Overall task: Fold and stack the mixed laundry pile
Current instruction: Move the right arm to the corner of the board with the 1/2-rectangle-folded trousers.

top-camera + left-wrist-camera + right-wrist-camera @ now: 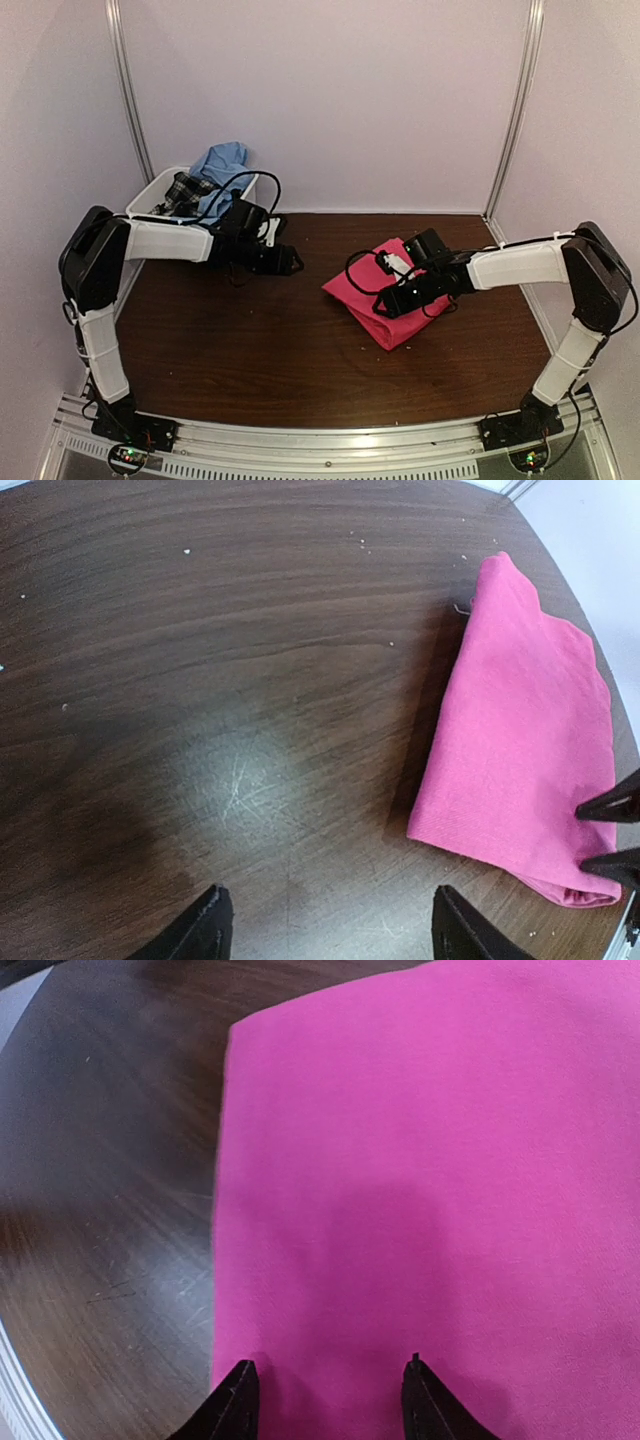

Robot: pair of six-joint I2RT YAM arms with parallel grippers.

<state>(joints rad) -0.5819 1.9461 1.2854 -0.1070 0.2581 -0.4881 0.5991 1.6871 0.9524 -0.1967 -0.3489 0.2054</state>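
Observation:
A folded bright pink-red cloth (398, 328) lies on the dark wooden table (250, 340), right of centre. My right gripper (388, 303) is low over its near-left part, open, with nothing between its fingers. In the right wrist view the cloth (420, 1160) fills most of the frame below the gripper (328, 1392). My left gripper (293, 262) is open over bare table, left of the cloth and apart from it. The left wrist view shows the gripper (330, 925), the cloth (520, 730) at right and the right gripper's fingertips (612, 806) at its edge. The light blue shirt (222, 162) and plaid garment (186, 188) are heaped at the back left.
A white plastic tub (146, 198) at the back left corner holds the blue and plaid garments. Pale walls with metal uprights (515, 110) close the table at back and sides. Black cables loop off both wrists.

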